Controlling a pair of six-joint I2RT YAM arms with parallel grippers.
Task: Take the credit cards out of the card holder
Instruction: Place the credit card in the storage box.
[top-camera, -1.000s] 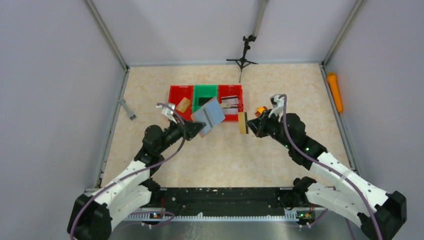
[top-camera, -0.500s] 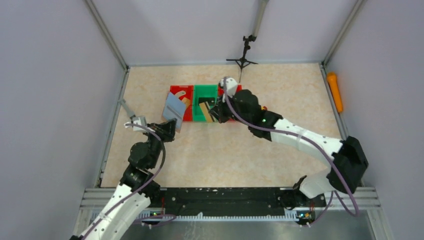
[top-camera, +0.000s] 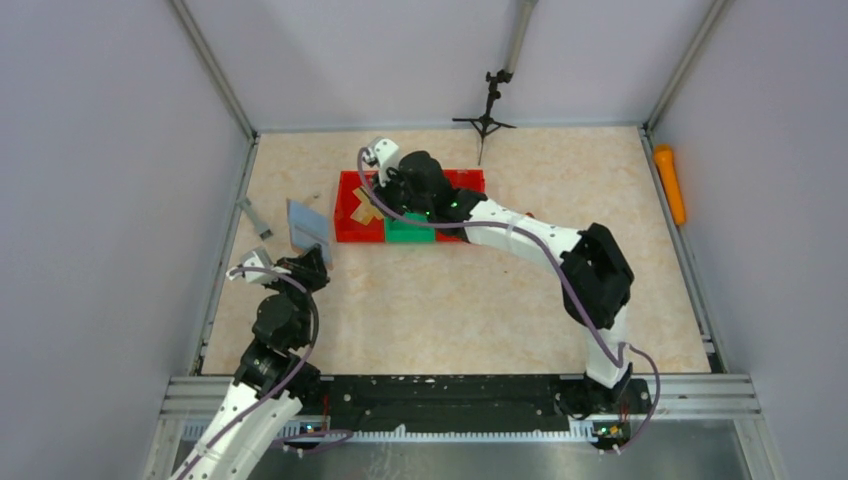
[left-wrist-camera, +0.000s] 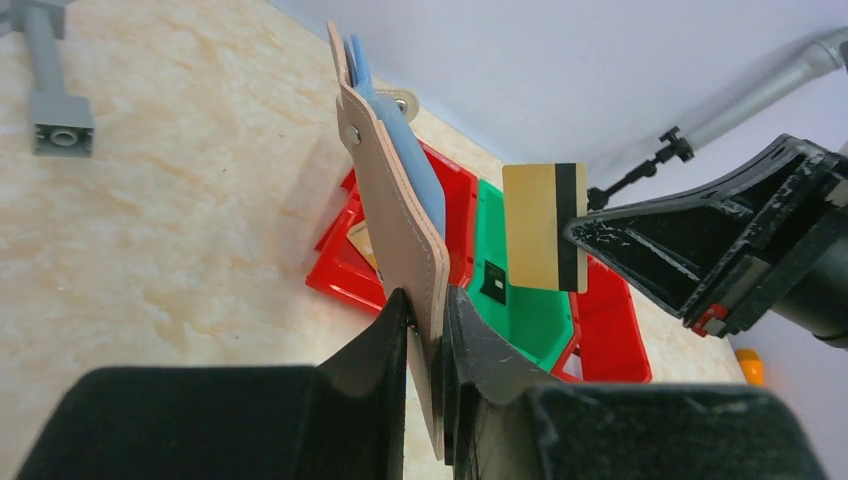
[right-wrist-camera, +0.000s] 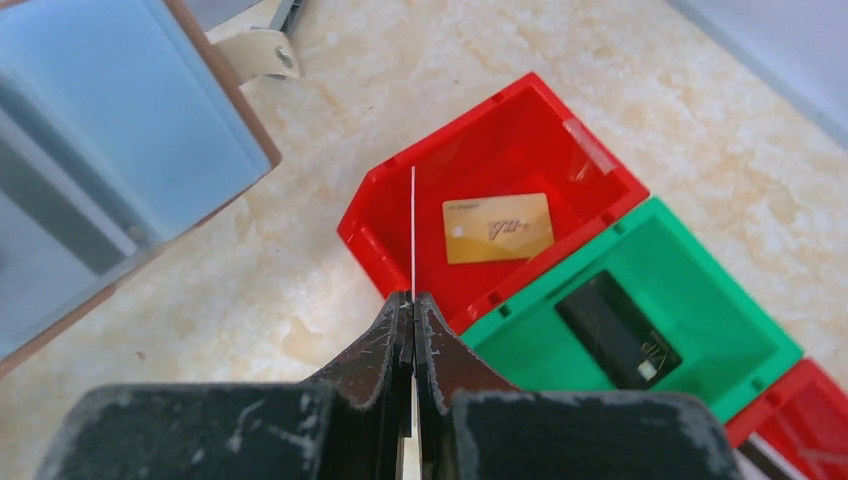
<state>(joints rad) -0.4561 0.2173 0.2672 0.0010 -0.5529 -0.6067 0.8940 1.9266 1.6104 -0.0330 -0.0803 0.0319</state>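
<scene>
My left gripper (top-camera: 312, 260) (left-wrist-camera: 425, 302) is shut on the bottom edge of the card holder (top-camera: 308, 226) (left-wrist-camera: 395, 200). It holds this tan wallet upright and open left of the bins, its grey-blue inner panels (right-wrist-camera: 110, 150) facing them. My right gripper (top-camera: 375, 203) (right-wrist-camera: 413, 300) is shut on a tan-gold credit card with a dark stripe (left-wrist-camera: 545, 225). The card is edge-on in the right wrist view (right-wrist-camera: 412, 230) and hangs above the left red bin (top-camera: 348, 228) (right-wrist-camera: 500, 150). Another gold card (right-wrist-camera: 497, 228) lies in that bin. A black card (right-wrist-camera: 618, 330) lies in the green bin (right-wrist-camera: 700, 290).
Three bins stand in a row: red, green (top-camera: 405, 232), red (top-camera: 470, 180). A grey tool (top-camera: 255, 218) (left-wrist-camera: 50, 95) lies at the left wall. A small tripod (top-camera: 487, 110) stands at the back, and an orange object (top-camera: 670, 182) lies at the right wall.
My right arm has swung left with the gold card, from beside the bins to over the left red bin. My left arm has drawn the card holder to the left.
</scene>
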